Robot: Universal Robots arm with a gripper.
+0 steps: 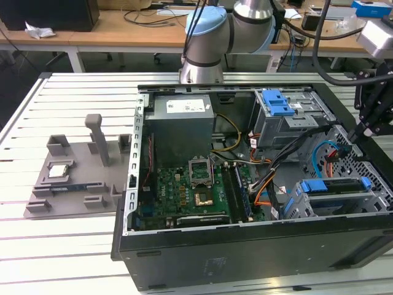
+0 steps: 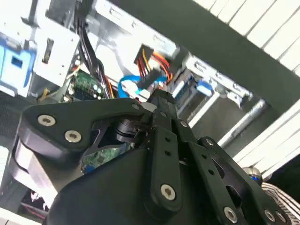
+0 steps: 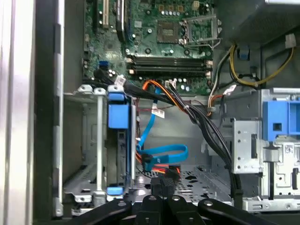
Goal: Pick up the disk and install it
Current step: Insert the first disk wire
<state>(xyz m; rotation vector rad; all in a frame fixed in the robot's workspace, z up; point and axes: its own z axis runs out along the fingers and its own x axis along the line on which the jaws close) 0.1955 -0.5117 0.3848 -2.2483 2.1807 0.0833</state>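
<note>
The disk stands on edge inside the metal drive cage at the exterior view's right front of the open computer case; its blue carrier frame shows along the top. In the first wrist view the disk sits in the same cage, blue frame toward the camera. My gripper hangs over the case's right side, apart from the disk. Its black fingers are together with nothing visibly between them. The tips sit right by a black connector with orange and red wires.
A blue data cable loops on the case floor by the connector. A second cage with a ribbed blue latch stands behind. The motherboard fills the case's left. A grey fixture holding a small chip lies on the slatted table.
</note>
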